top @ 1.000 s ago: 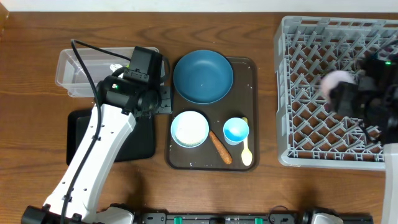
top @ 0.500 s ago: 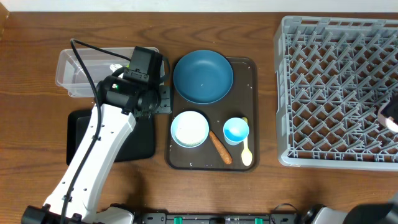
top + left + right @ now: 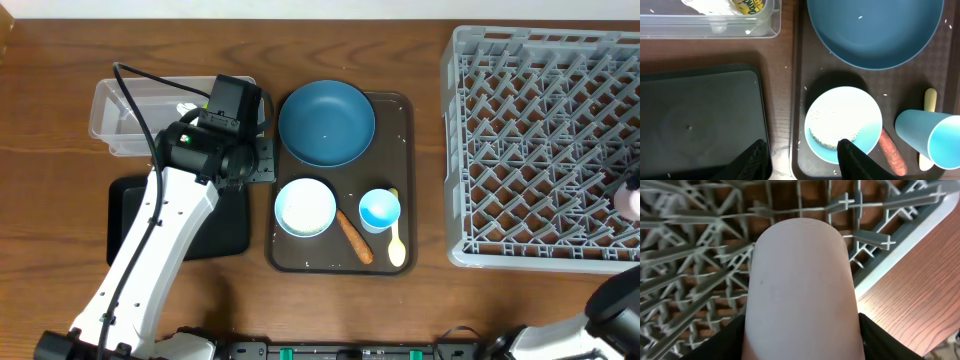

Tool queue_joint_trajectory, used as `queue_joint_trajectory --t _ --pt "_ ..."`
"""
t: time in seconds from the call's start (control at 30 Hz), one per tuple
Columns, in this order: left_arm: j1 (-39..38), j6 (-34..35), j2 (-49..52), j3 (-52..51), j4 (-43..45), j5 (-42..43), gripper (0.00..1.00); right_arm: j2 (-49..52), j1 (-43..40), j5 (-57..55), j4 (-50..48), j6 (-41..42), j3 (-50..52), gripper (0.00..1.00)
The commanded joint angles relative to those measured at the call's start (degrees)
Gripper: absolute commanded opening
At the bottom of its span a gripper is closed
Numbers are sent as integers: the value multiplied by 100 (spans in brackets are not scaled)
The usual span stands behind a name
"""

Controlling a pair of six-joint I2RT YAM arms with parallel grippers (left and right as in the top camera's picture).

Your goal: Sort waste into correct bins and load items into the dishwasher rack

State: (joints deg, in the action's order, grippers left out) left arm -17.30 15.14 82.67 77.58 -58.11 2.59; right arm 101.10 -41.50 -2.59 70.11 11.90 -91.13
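The right gripper [image 3: 801, 339] pinched the small pinkish-white cup [image 3: 802, 285] over the right edge of the bare light grey lattice dishwasher rack [image 3: 530, 140]. The left gripper [image 3: 805, 160] hung part open and empty beside the white bowl [image 3: 870, 130] of rice grains [image 3: 832, 135]. A yellow-green crinkled wrapper [image 3: 747, 5] lay in the clear plastic tub [image 3: 700, 25]. The dark blue round plate [image 3: 875, 35], light blue cup [image 3: 927, 137], pale yellow spoon [image 3: 930, 100] and orange-brown stick [image 3: 892, 152] awaited sorting.

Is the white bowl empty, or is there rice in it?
Not empty: a patch of rice grains sits in the bottom of the white bowl, seen from the left wrist.

Dark blue plate [image 3: 326, 123], white bowl [image 3: 305, 207], pinkish-white cup [image 3: 802, 290] and light grey rack [image 3: 455, 160] are visible.
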Motion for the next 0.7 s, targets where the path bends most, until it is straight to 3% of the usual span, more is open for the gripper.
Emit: queue_joint_trajectory --t 0.0,0.03,0.07,0.17,0.2,0.3,0.33,0.43,0.67 --pt "24 -52 7 22 -15 -68 48 227 -177 -17 -33 142 -127 1" --pt "24 -52 7 22 -15 -70 48 286 -201 11 -52 140 -129 1" --pt "24 -52 7 22 -15 -70 48 341 -214 90 -76 140 -127 9" --pt "24 -50 7 22 -13 -68 48 426 -214 551 -214 133 -127 47" --pt "24 -50 7 22 -13 -68 48 428 -212 680 -264 131 -127 52" --pt "24 -50 7 22 -15 -68 48 428 -208 1029 -389 127 -129 82" --pt "24 -50 7 22 -15 -68 48 428 -208 1147 -389 109 -129 88" --pt "24 -52 7 22 -15 -68 48 415 -208 1427 -319 22 -133 99" --pt "24 -50 7 22 -15 -66 49 -26 -201 1917 -105 -20 -275 99"
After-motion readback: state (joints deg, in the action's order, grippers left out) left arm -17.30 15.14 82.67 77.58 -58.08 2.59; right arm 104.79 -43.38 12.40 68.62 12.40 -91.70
